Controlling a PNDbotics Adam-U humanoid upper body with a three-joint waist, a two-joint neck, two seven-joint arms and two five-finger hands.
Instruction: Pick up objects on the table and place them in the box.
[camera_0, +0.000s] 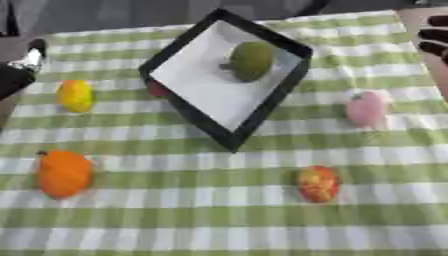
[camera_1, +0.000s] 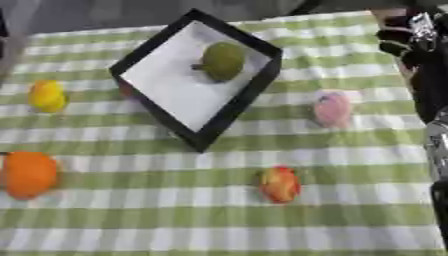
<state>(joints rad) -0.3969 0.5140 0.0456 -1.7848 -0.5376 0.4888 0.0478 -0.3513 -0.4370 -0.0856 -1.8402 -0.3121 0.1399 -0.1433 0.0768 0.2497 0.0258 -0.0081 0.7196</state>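
1. Green fruit (camera_0: 251, 60) lies inside the black-rimmed box (camera_0: 280, 95) on the checked counter (camera_0: 219, 220).
2. An orange fruit (camera_0: 63, 173), a yellow one (camera_0: 75, 95), a pink one (camera_0: 366, 108) and a red-yellow one (camera_0: 318, 183) lie around it.
3. The right hand (camera_1: 404, 40) hovers at the far right edge, its fingers open and grasping nothing.

Green fruit (camera_1: 223, 60) in box (camera_1: 229, 113)

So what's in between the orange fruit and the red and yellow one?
Nothing but bare checked cloth lies between the orange fruit and the red and yellow fruit. The left eye view shows it best.
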